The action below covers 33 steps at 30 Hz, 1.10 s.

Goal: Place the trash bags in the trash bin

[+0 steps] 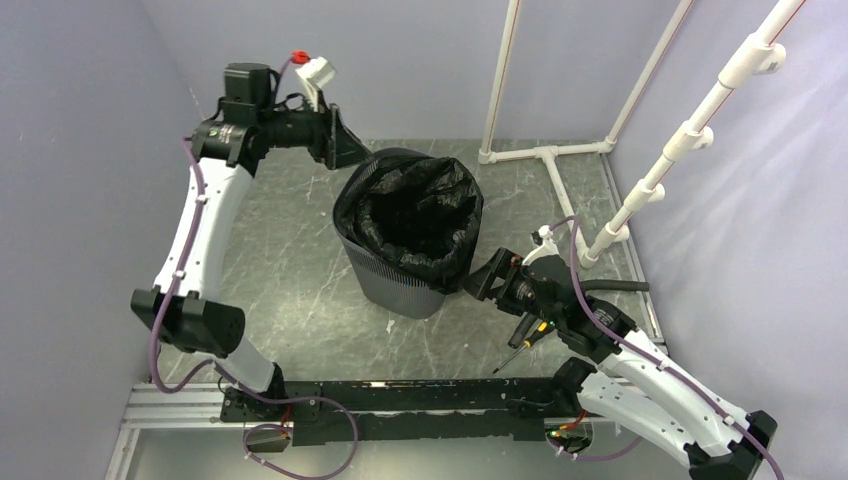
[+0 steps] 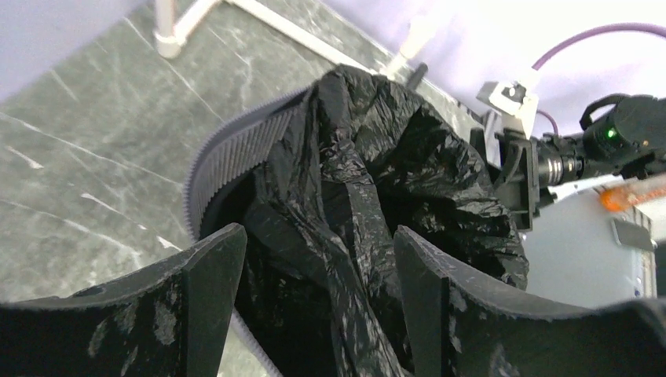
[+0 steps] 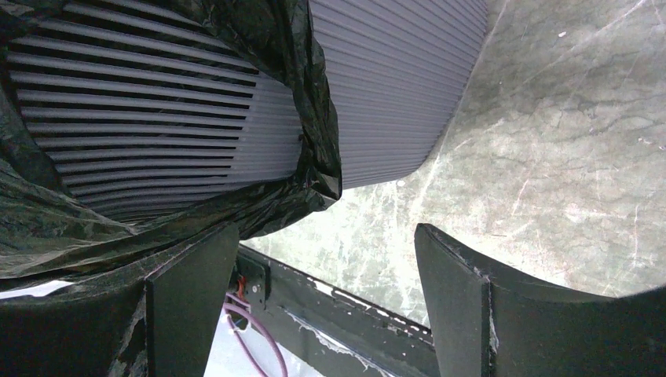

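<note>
The trash bin (image 1: 400,285) is a dark grey ribbed basket standing upright mid-table. The glossy black trash bag (image 1: 420,205) lines it, its wrinkled edge folded out over most of the rim. My left gripper (image 1: 345,148) is open just above the bin's far-left rim. In the left wrist view, a raised fold of bag (image 2: 369,181) runs between its spread fingers (image 2: 212,283), and bare rim (image 2: 236,145) shows at left. My right gripper (image 1: 482,278) is open low beside the bin's right wall (image 3: 393,78). The bag's hanging edge (image 3: 314,118) drapes onto one finger (image 3: 188,298).
A white pipe frame (image 1: 545,155) lies on the table at the back right. A slanted white pole with clips (image 1: 690,140) rises along the right side. A black mounting rail (image 1: 420,395) runs along the near edge. Purple-grey walls close in the left, back and right.
</note>
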Each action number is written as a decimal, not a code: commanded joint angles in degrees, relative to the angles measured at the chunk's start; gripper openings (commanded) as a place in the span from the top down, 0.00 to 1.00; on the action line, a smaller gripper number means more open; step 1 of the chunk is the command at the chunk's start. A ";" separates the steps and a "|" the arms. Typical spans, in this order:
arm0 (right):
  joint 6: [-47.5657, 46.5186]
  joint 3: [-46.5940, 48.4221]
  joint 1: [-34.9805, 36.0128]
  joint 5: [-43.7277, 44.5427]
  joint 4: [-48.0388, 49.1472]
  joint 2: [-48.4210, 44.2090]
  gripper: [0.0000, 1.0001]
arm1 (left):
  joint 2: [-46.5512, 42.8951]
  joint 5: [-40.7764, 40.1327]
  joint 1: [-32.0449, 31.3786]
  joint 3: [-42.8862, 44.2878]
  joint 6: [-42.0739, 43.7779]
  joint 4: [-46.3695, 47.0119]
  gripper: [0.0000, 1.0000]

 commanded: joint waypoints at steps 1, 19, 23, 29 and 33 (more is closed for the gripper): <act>0.78 1.68 0.02 -0.06 2.43 -0.20 0.13 | 3.25 0.95 -4.14 3.91 8.39 -9.71 0.26; 1.60 -0.93 0.02 0.47 4.50 -2.08 0.13 | 7.44 5.42 -5.99 3.40 5.61 -7.31 0.63; 2.30 -1.20 -0.21 1.91 5.94 -1.35 0.14 | 5.66 3.32 -5.90 1.76 2.83 -3.68 0.79; 4.03 -2.90 -2.78 -1.08 12.65 -0.18 0.15 | 0.20 -0.25 -5.24 -2.62 -2.58 2.02 0.86; 5.13 -3.82 -4.73 -3.85 16.93 0.82 0.16 | -3.82 -2.90 -2.91 -7.06 -4.85 4.33 0.92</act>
